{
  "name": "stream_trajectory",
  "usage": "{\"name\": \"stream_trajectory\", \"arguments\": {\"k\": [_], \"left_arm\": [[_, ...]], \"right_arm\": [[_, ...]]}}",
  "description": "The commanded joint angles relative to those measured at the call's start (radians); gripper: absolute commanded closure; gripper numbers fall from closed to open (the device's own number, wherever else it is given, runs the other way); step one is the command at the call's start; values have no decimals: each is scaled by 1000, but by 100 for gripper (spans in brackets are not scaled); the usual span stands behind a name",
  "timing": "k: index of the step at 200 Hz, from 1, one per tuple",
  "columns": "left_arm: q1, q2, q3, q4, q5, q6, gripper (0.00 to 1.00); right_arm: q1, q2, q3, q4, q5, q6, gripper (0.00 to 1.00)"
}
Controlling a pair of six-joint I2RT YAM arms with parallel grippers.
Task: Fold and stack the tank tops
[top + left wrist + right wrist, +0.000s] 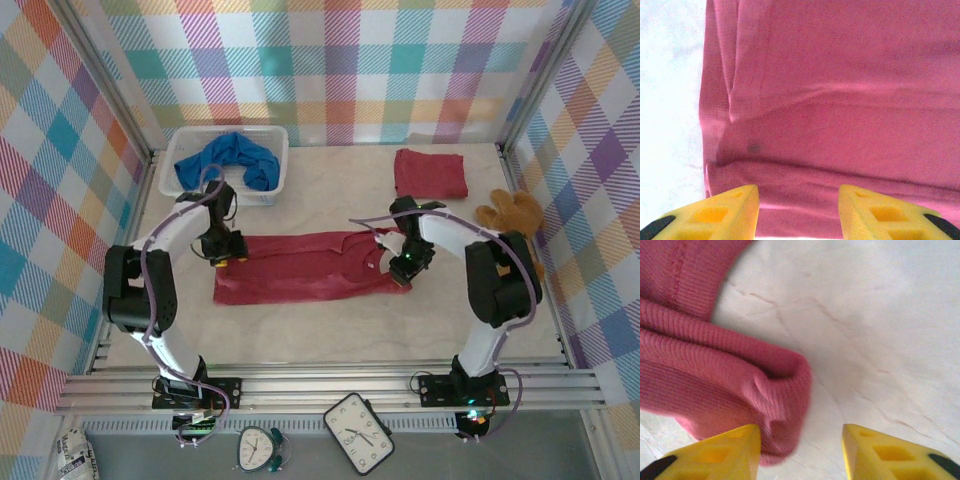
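Left end effector (799,202) hovers low over the hem end of the dark red tank top (300,268), yellow jaws apart and nothing pinched, just cloth lying flat beneath them. Over to the right end effector (801,440): jaws apart as well, empty, parked just beside a rolled fold of ribbed red cloth at the strap end, with that fold lying close to one finger and bare table under the other. So the two arms bracket the garment end to end, which makes sense, since a long top needs both ends controlled to bring it over on itself. It looks doubled along its length, so the crosswise fold is probably next. At the far right lies the folded tank top (430,172), dark red and square, the likely base of the stack. The blue tank top (228,158) sits crumpled in the white basket (262,131) at far left, waiting. A brown teddy bear (510,212) lounges at the right edge, well apart from the work. The table (330,200) is pale and faintly veined, boxed in by plaid walls (330,60), and two clocks (357,432) sit below the near rail.
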Motion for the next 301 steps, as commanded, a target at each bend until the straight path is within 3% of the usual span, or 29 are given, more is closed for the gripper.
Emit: {"name": "stream_trajectory", "arguments": {"k": [1,15,40,73,106,131,169,212,240,265,284,301], "left_arm": [[6,88,77,-9,3,35,54],[6,155,139,-11,-23,44,55],[8,258,217,-15,-62,54,57],[7,316,230,-24,-78,50,60],[8,265,137,-20,-99,23,61],[7,190,47,-7,-120,8,60],[-4,104,-79,8,-59,-31,60],[-65,-18,-224,75,27,-111,57],[-108,-63,-228,63,51,-139,55],[-120,-120,-224,43,50,-150,52],[-117,-162,-220,12,-22,-136,48],[-97,-174,-226,-18,-63,-100,44]], "right_arm": [[-7,-137,-5,12,84,73,48],[-6,-215,-24,24,46,117,46],[6,-322,-90,81,-166,273,43],[116,-375,-229,345,-378,568,40],[268,-312,-298,615,-360,776,41],[364,-204,-277,672,-293,834,43],[382,-55,-229,623,-204,819,48],[348,22,-164,527,-62,677,50],[304,48,-108,454,43,564,49],[252,33,-68,468,-5,520,47],[252,9,-35,473,-14,442,44],[266,-47,-49,507,-100,431,43]]}}
